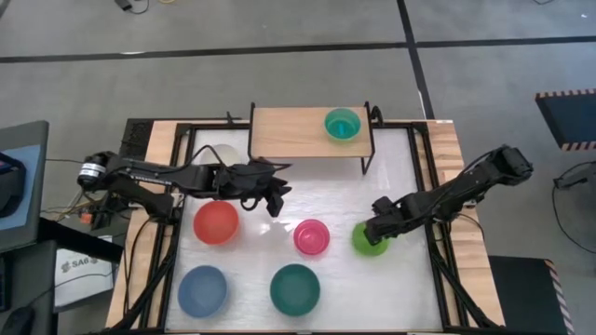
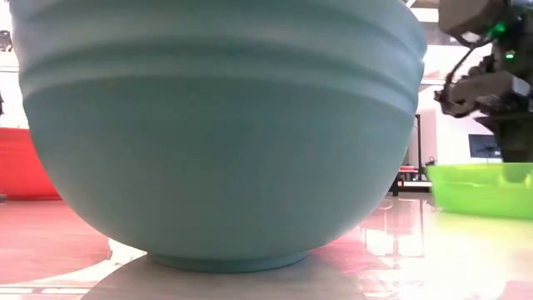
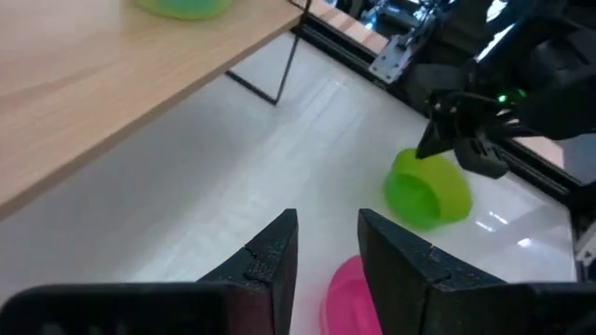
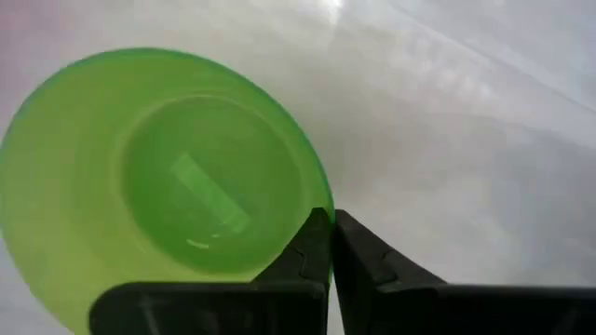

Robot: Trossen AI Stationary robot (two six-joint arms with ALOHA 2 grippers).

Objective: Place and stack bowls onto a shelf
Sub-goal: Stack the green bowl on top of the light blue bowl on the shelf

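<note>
right hand (image 4: 331, 244) on lime green bowl (image 4: 158, 177)

A glossy white tabletop (image 1: 345, 274) in a black frame with light-wood side boards (image 1: 452, 154) stands on grey floor (image 1: 279, 74) crossed by dark lines.

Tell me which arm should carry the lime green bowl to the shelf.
Right. Its hand is already shut on the lime green bowl's rim, below the shelf; the left hand hovers empty beyond the pink bowl.

white tabletop (image 1: 345, 200), grey floor (image 1: 279, 74) with black lines, striped mat (image 1: 568, 116)
</note>
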